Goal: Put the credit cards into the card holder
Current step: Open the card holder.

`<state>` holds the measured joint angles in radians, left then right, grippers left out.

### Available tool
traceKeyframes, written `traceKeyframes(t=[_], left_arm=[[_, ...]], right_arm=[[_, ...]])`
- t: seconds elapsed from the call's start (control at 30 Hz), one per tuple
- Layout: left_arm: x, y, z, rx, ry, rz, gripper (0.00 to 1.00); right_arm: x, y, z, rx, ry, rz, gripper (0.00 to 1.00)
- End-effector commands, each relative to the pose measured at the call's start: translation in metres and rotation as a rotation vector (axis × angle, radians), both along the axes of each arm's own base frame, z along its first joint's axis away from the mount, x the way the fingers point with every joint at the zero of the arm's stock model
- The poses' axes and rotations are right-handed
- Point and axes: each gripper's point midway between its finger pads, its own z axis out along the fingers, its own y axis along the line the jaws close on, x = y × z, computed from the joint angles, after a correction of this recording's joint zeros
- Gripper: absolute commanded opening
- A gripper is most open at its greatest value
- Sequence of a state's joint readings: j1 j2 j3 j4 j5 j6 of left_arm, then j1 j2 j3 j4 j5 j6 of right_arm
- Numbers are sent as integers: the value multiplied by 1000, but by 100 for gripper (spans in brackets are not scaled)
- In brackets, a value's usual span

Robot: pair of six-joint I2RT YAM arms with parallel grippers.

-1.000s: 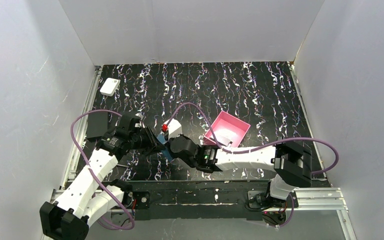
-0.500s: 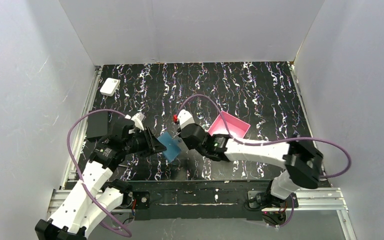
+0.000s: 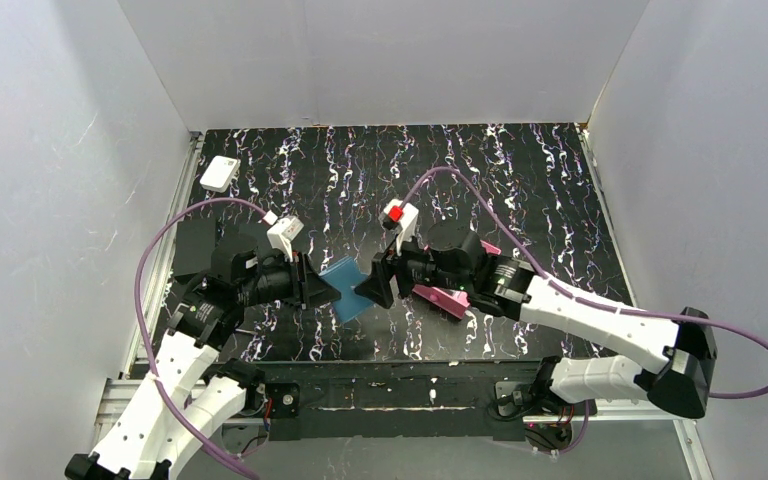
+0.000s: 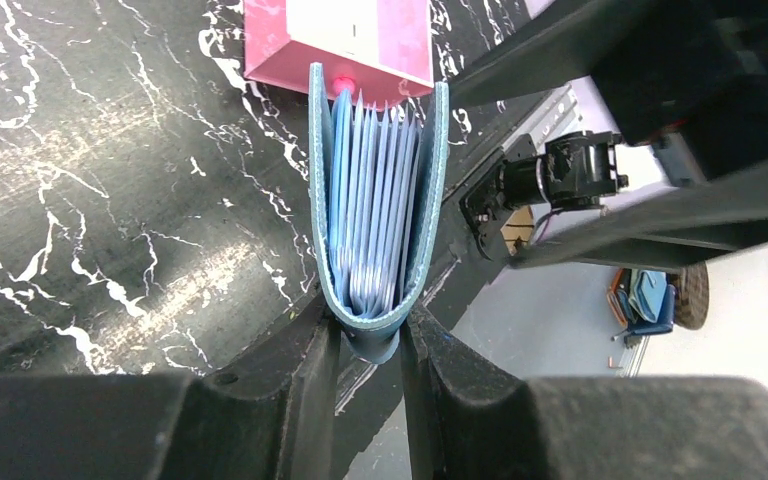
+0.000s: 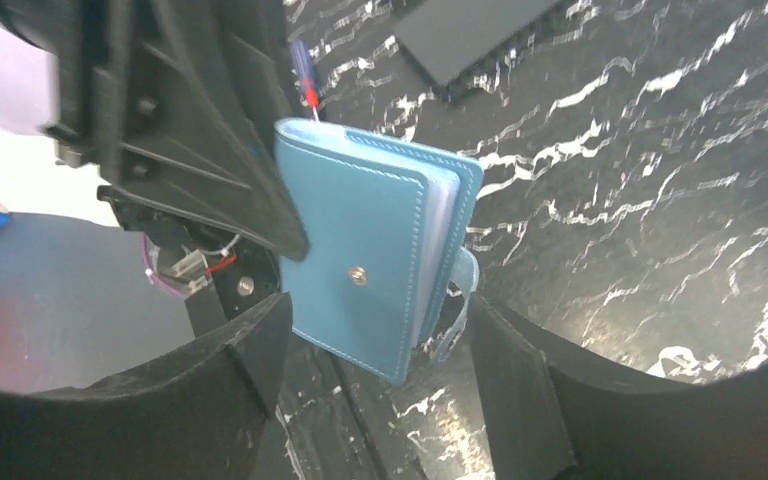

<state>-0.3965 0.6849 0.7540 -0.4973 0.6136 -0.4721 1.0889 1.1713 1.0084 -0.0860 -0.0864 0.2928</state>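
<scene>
The card holder, a teal-blue wallet, hangs above the table at the centre, folded nearly closed. My left gripper is shut on its spine, and pale blue pockets fan out away from the fingers. In the right wrist view the card holder shows its snap button and a loose tab. My right gripper is open at the wallet's right edge. The wallet's lower corner lies between its fingers without touching them. I cannot make out any credit cards.
A pink tray sits mostly under the right arm, just right of the wallet. A flat black slab lies at the table's left edge, and a small white box at the far left corner. White walls enclose the table.
The right gripper has opened and risen, moving slightly to the right. The left gripper still holds the wallet, which has shifted slightly right.
</scene>
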Motion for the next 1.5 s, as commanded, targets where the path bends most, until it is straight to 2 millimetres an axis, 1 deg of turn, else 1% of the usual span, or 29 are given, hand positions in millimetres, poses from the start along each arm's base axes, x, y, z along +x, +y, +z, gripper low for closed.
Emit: traceKeyframes(t=[0.0, 0.1, 0.23, 0.27, 0.4, 0.53, 0.6, 0.63, 0.67, 0.7, 0.73, 0.83, 0.87, 0.9, 0.93, 0.97, 1.07, 1.13, 1.2, 1.27, 1.33, 1.37, 1.4, 1.47], left_arm=[[-6, -8, 36, -76, -112, -83, 0], [-8, -8, 37, -69, -122, -99, 0], [-13, -11, 38, -87, -118, -134, 0], [-14, -11, 38, -89, -121, -138, 0], [-18, -12, 39, -101, -125, -160, 0], [-21, -15, 36, -112, -107, -187, 0], [-21, -16, 32, -113, -96, -196, 0], [-20, -16, 30, -112, -94, -197, 0], [-18, -16, 23, -103, -79, -185, 0], [-13, -14, 15, -82, -57, -159, 0], [-8, -12, 3, -50, -25, -126, 0], [11, -5, -47, 62, 128, -25, 0], [17, -5, -65, 92, 187, -2, 0], [22, -8, -76, 91, 226, 13, 0], [27, -11, -86, 89, 264, 31, 0], [33, -12, -94, 89, 303, 60, 0], [47, -19, -114, 83, 355, 89, 0], [53, -17, -130, 114, 381, 119, 0], [55, -11, -144, 170, 419, 152, 1], [51, 3, -158, 265, 476, 205, 12], [42, 23, -171, 379, 544, 270, 40], [38, 30, -174, 417, 562, 292, 52], [35, 34, -176, 436, 576, 304, 60], [28, 38, -175, 449, 596, 317, 85]], right_arm=[[-6, 3, -23, -30, 69, 18, 70], [-1, -8, -34, -83, 64, -21, 62], [5, -17, -35, -84, 58, -64, 46], [6, -18, -35, -85, 55, -69, 44], [8, -20, -37, -78, 54, -81, 40], [11, -17, -41, -89, 54, -77, 31], [12, -16, -44, -97, 50, -71, 21], [12, -16, -45, -102, 45, -71, 14], [14, -16, -46, -110, 39, -77, 3], [15, -17, -48, -118, 34, -82, 1], [15, -18, -49, -124, 28, -80, 1], [15, -18, -55, -138, 22, -70, 1], [15, -17, -59, -142, 26, -67, 1], [15, -15, -64, -139, 31, -64, 1], [15, -12, -71, -140, 41, -59, 1], [15, -9, -82, -158, 58, -53, 1], [18, -6, -103, -200, 87, -70, 1], [20, -5, -115, -216, 103, -79, 1], [22, 0, -118, -207, 107, -78, 1], [20, 2, -122, -220, 123, -67, 1], [18, 3, -123, -222, 140, -62, 1], [17, 4, -124, -221, 149, -61, 1], [16, 4, -124, -218, 158, -60, 1], [14, 6, -124, -207, 191, -61, 1]])
